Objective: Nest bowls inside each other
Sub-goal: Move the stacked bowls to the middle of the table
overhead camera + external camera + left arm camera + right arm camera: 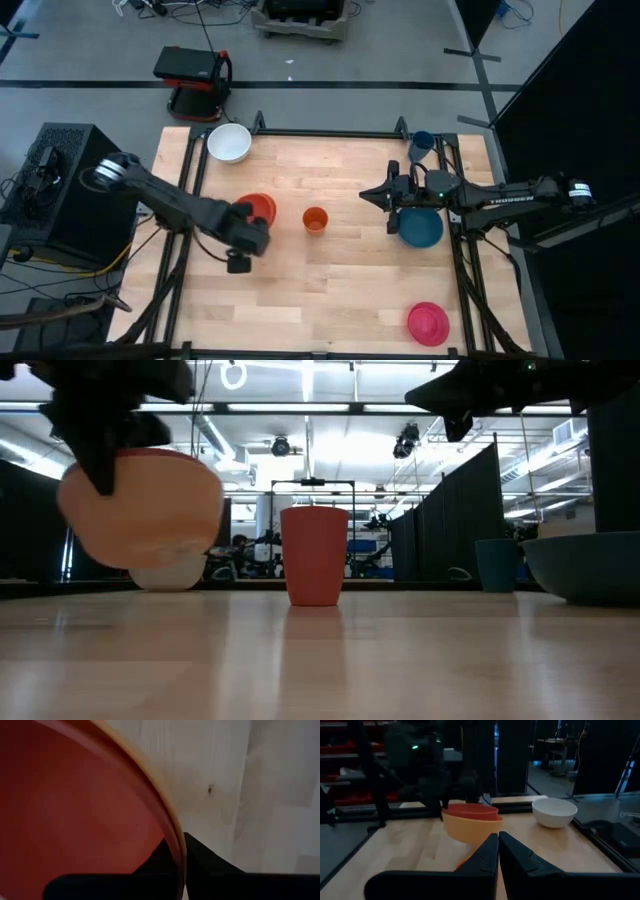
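Observation:
A red bowl (470,810) sits nested inside an orange bowl (470,827). My left gripper (250,226) is shut on their rim and holds the pair above the table's left middle. The white bowl (229,142) rests on its base at the far left. The teal-blue bowl (420,227) stands at the right. The magenta-pink bowl (428,323) lies near the front right corner. My right gripper (366,195) hangs shut and empty above the table, beside the teal-blue bowl. My left gripper clamps the nested bowls' rim (172,832) with one finger (159,857) inside the red bowl and the other (207,857) outside the orange wall. The fingers come steeply from above. The pair (140,510) hangs tilted, lifted clear of the table.
A small orange cup (315,220) stands upright at the table's middle, just right of the held bowls. A dark-blue cup (421,145) stands at the far right. Bare wood lies along the near edge between the left arm and the magenta-pink bowl.

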